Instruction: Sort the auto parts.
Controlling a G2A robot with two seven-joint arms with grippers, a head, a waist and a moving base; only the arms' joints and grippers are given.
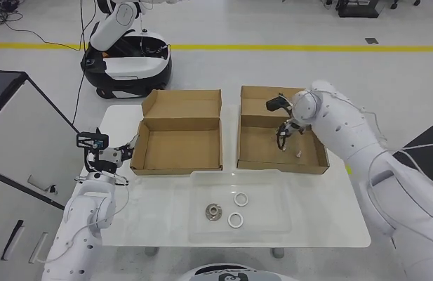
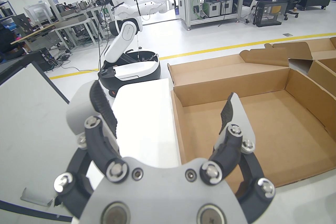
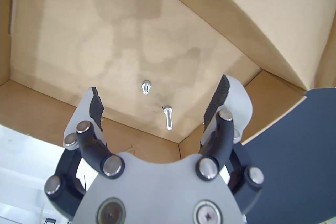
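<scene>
Right gripper (image 3: 157, 92) is spread wide with nothing between the pads, hanging low inside the right box (image 3: 65, 25). 2 fasteners lie loose on the box floor just under it: a short bolt (image 3: 146, 86) and a long bolt (image 3: 168, 117), close together but not touching, near the box's front corner. I read this as the drop-off end of a bolt cycle, with the right box as the bolt bin. Unsorted stock sits in the clear tray (image 1: 272, 211) at the table's (image 1: 328, 211) near edge: a white ring (image 1: 241, 199), a second white ring (image 1: 236, 220) and a metal hub (image 1: 214, 211), all apart from each other. Left gripper (image 2: 164, 96) is also spread and holding nothing, parked off the outer side of the left box (image 2: 262, 130). Next move as I see it: lift the right arm straight up to clear the box wall, then come over the tray. The rings lie flat, so they need a low pinch across the rim. Bin for the rings and hub is my guess: the left box.
</scene>
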